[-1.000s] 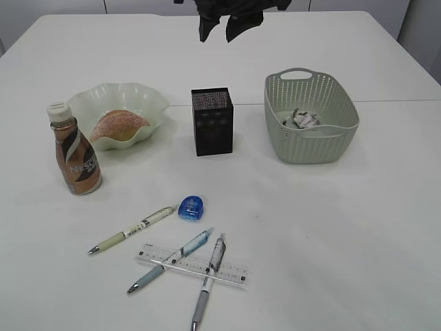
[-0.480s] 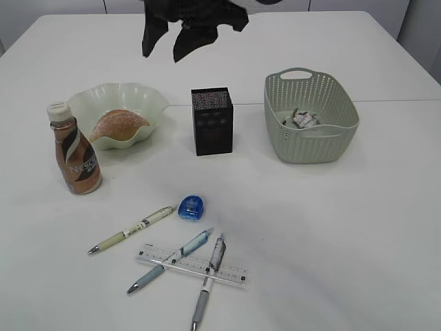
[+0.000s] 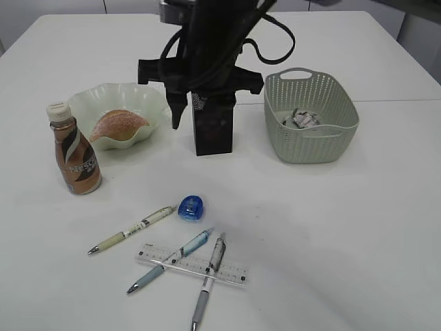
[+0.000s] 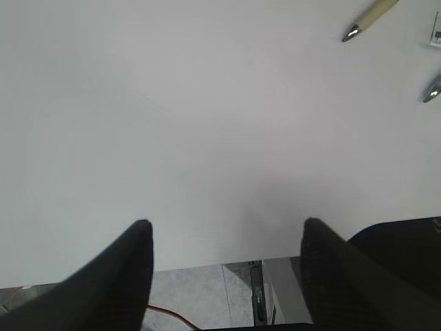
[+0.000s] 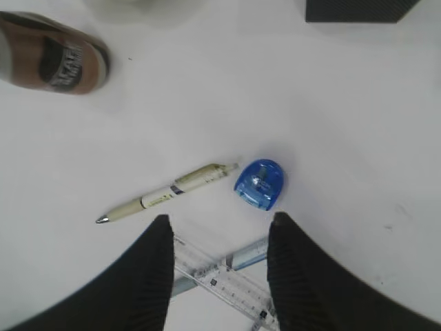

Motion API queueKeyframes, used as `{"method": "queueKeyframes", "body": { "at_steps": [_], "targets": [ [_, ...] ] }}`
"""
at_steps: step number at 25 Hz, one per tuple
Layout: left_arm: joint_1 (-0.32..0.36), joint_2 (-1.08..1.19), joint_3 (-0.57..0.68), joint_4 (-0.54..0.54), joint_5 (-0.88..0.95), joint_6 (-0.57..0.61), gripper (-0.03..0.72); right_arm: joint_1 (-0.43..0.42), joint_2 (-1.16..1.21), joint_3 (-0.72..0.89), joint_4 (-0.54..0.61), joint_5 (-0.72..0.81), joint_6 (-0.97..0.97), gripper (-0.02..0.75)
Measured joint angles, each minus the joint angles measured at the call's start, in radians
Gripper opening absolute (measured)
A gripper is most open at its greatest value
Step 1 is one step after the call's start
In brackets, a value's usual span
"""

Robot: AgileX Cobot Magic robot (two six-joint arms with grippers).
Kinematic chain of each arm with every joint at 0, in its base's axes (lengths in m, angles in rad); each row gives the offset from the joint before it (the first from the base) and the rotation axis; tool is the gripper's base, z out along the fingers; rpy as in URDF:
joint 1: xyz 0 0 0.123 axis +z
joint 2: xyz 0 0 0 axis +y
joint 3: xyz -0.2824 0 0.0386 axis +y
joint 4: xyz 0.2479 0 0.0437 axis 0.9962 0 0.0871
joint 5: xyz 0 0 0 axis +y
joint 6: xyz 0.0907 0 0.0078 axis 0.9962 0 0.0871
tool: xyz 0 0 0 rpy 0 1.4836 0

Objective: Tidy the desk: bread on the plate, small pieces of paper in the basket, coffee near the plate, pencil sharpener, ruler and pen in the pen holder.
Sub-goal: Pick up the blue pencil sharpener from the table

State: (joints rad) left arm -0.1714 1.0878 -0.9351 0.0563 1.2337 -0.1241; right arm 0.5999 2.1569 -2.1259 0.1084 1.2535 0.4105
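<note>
Dropped from the top edge down over the pen holder (image 3: 213, 131), hiding its upper part: the right gripper (image 3: 180, 114), jaws apart and empty. Below it in the wrist view, the blue pencil sharpener (image 5: 260, 184) just right of the cream pen (image 5: 169, 193), with the clear ruler (image 5: 222, 281) nearer the claw tips. Left of the pen holder, bread (image 3: 118, 125) on the plate (image 3: 148, 97) and coffee (image 3: 74, 151). Right of it, basket (image 3: 310, 147). Left gripper (image 4: 226, 238) likewise spread, over bare desk (image 4: 207, 124).
</note>
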Motion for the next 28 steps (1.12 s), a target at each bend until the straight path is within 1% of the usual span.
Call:
{"method": "queueKeyframes", "body": {
  "at_steps": [4, 9, 12, 16, 19, 22, 28],
  "targets": [
    [0.000, 0.000, 0.000, -0.009, 0.000, 0.000, 0.487, 0.000, 0.000, 0.014, -0.012, -0.002, 0.007, 0.334],
    [0.000, 0.000, 0.000, -0.017, 0.000, 0.000, 0.487, 0.000, 0.000, 0.023, -0.108, -0.006, 0.007, 0.334],
    [0.000, 0.000, 0.000, -0.023, 0.000, 0.000, 0.487, 0.000, -0.002, 0.050, -0.100, -0.006, 0.027, 0.334],
    [0.000, 0.000, 0.000, -0.027, 0.000, 0.000, 0.487, 0.000, -0.002, 0.124, -0.047, -0.008, 0.098, 0.334],
    [0.000, 0.000, 0.000, -0.032, 0.000, 0.000, 0.487, 0.000, -0.002, 0.174, -0.045, -0.008, 0.156, 0.335],
    [0.000, 0.000, 0.000, -0.032, 0.000, 0.000, 0.487, 0.000, 0.005, 0.182, -0.058, -0.010, 0.196, 0.335],
    [0.000, 0.000, 0.000, -0.032, 0.000, 0.000, 0.487, 0.000, 0.028, 0.183, -0.060, -0.012, 0.207, 0.335]
  ]
}}
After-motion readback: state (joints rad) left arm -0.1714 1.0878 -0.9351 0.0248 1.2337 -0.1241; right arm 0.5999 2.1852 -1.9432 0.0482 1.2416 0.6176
